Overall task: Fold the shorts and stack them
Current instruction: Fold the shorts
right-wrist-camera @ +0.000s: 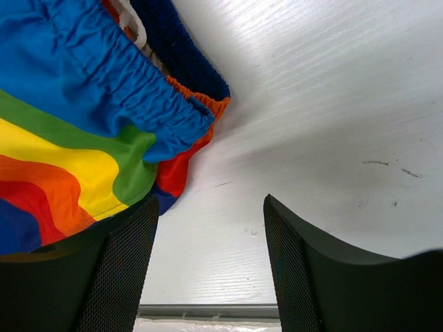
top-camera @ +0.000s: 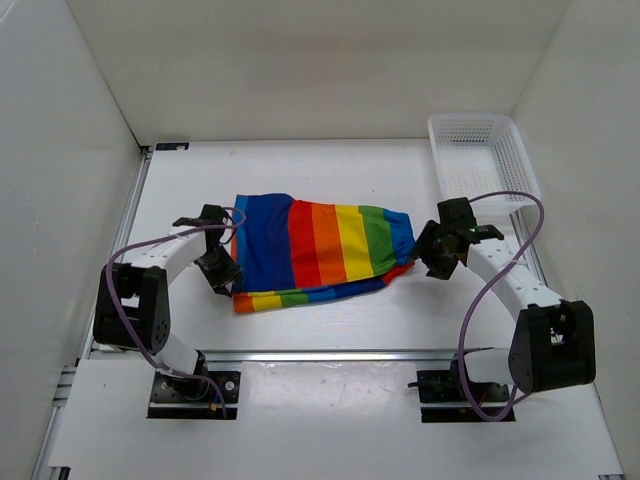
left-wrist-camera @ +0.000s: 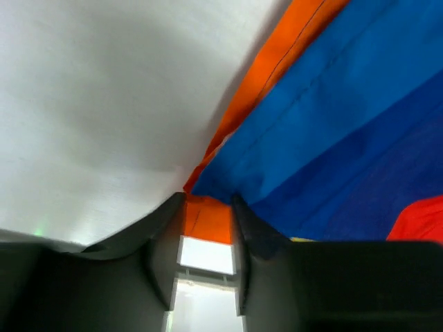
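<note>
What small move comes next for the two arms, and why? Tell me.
Probably slide the right tool left until the shorts' elastic waistband corner sits between its open fingers, then close. The left tool is still closing on the orange hem, while the right one only has bare table between its fingers.

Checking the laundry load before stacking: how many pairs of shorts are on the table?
1. The rainbow-striped shorts lie mid-table between the two arms. None shows in the white basket, though its mesh could hide something.

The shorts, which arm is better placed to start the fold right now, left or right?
Probably the left. Its tool already has the shorts' edge between its fingers. The right tool stands open beside the waistband corner with bare table in its gap.
</note>
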